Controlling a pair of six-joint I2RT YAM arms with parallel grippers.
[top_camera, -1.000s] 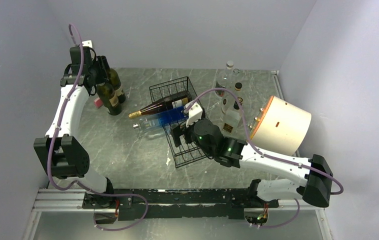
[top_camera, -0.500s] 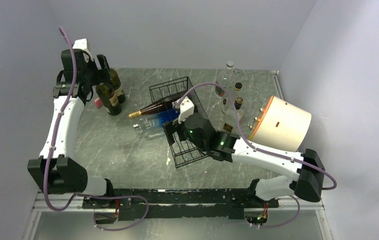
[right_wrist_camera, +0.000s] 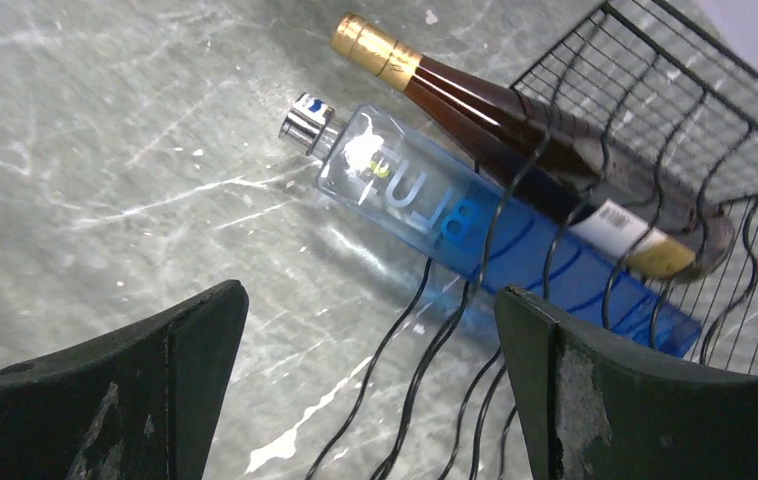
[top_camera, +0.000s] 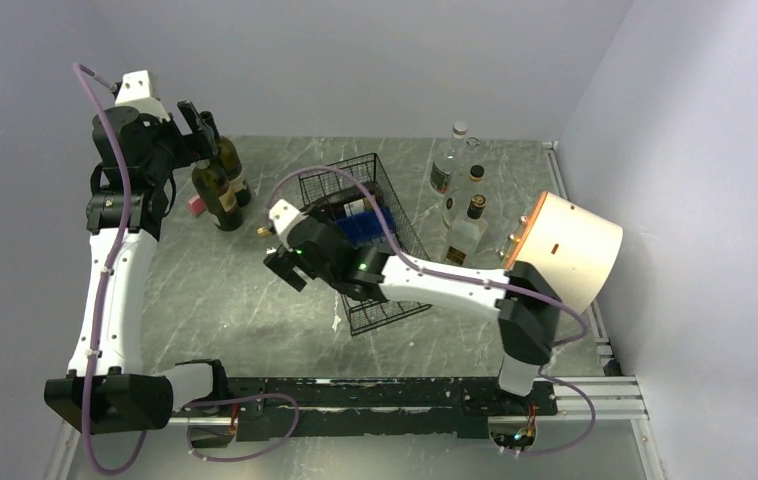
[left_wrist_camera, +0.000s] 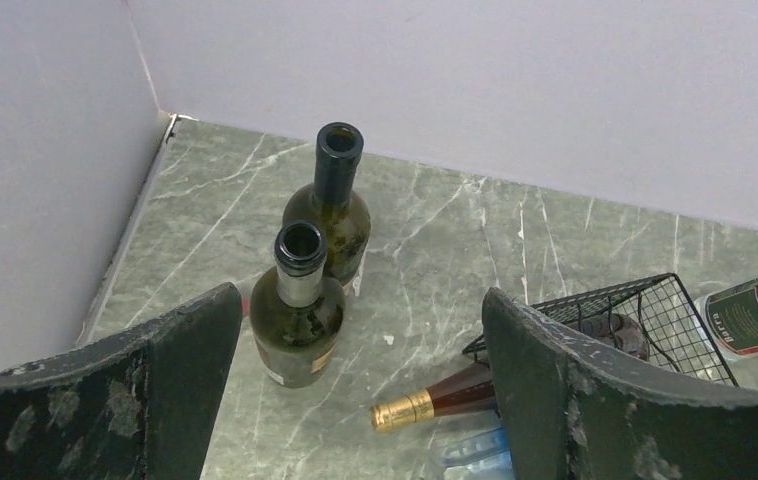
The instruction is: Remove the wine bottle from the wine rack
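The black wire wine rack (top_camera: 375, 300) stands mid-table. A brown wine bottle (right_wrist_camera: 495, 110) with a gold foil cap lies in it, neck poking out to the left (top_camera: 267, 230). A blue glass bottle (right_wrist_camera: 455, 220) lies beside it. My right gripper (right_wrist_camera: 370, 295) hangs open over the rack's near-left wires (right_wrist_camera: 655, 60), short of both bottles and holding nothing; the top view shows this gripper (top_camera: 280, 268) left of the rack. My left gripper (left_wrist_camera: 363, 330) is open and raised above two upright dark green bottles (left_wrist_camera: 300, 320) (left_wrist_camera: 333, 205), touching neither.
Clear glass bottles (top_camera: 455, 150) (top_camera: 467, 228) stand at the back right beside a tilted white cylinder with an orange rim (top_camera: 565, 250). A small pink object (top_camera: 196, 205) lies by the green bottles. Walls close in at the left, back and right.
My left gripper opened, let go of the nearer green bottle and rose away from it. The right arm swung left across the rack to the bottle necks, staying open.
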